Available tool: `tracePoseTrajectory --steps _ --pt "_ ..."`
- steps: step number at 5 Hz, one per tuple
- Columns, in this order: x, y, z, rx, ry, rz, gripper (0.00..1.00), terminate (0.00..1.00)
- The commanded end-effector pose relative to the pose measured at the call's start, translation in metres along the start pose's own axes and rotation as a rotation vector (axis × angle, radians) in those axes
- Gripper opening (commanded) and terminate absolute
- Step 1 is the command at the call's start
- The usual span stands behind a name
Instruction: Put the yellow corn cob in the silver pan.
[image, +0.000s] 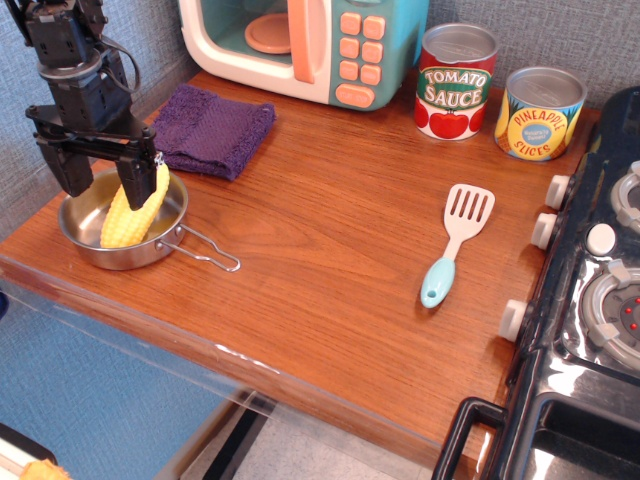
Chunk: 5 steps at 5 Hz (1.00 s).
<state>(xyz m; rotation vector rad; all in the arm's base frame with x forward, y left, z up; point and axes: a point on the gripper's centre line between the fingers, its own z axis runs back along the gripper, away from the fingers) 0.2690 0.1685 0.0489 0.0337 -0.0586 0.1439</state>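
The yellow corn cob (131, 215) lies in the silver pan (84, 243) at the table's front left, its upper end leaning on the pan's right rim. My gripper (102, 178) hangs just above the pan with its two black fingers spread wide. The right finger (136, 182) stands in front of the cob's upper end, and the left finger is over the pan's left rim. The fingers hold nothing. The pan's wire handle (211, 251) points right.
A purple cloth (213, 128) lies behind the pan. A toy microwave (305, 45) stands at the back, with a tomato sauce can (456, 82) and a pineapple can (541, 113) to its right. A spatula (456, 243) lies mid-right. A toy stove (600, 300) borders the right edge.
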Motion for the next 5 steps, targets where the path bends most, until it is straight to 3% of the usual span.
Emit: tracePoseTrajectory --steps 1,2,3,4,5 --pt "-0.007 -0.003 0.057 0.013 -0.124 -0.050 1.00 0.00" --pt "-0.013 -0.012 0.078 0.027 -0.169 -0.086 1.00 0.00" --pt "-0.012 -0.015 0.075 0.021 -0.146 -0.111 1.00 0.00" --pt "-0.007 -0.015 0.071 0.023 -0.085 -0.153 1.00 0.00" --pt "-0.007 -0.015 0.071 0.023 -0.085 -0.153 1.00 1.00"
